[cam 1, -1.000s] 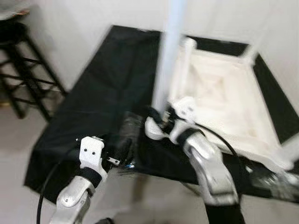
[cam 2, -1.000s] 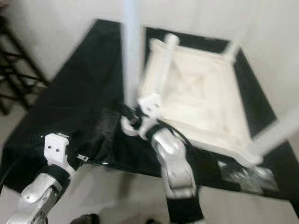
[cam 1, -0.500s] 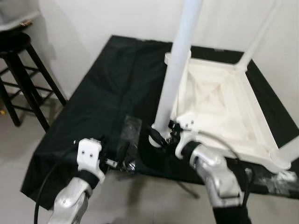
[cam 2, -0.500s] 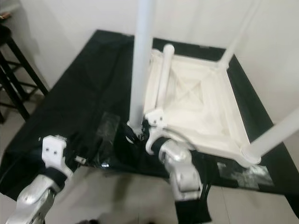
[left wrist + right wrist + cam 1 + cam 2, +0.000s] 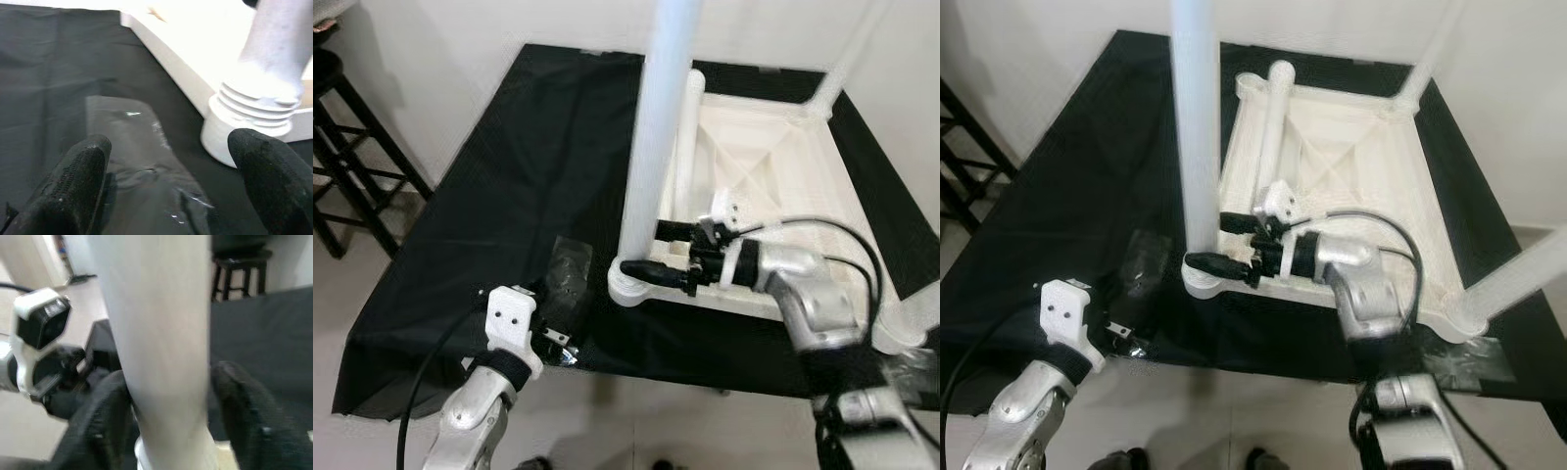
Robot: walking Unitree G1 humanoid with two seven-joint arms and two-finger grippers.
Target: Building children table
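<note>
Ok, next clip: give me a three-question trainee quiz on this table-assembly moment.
1. True or false: the white table top lies upside down on the black cloth.
2. Which gripper straddles the upright table leg? A) left B) right
3. What clear item lies on the cloth ahead of the left gripper?

Key: 1 true. 2 B, the right gripper, a finger on each side near the leg's base. 3 a clear plastic bag.

— What does the room look like from your end?
— I see a plain white wall (image 5: 460,59) behind, and a pale, smooth floor (image 5: 372,441) below. A black cloth (image 5: 509,166) covers the bench.
— Any furniture?
— A black wooden stool (image 5: 342,166) stands at the left, near the wall. Light is even and soft.
</note>
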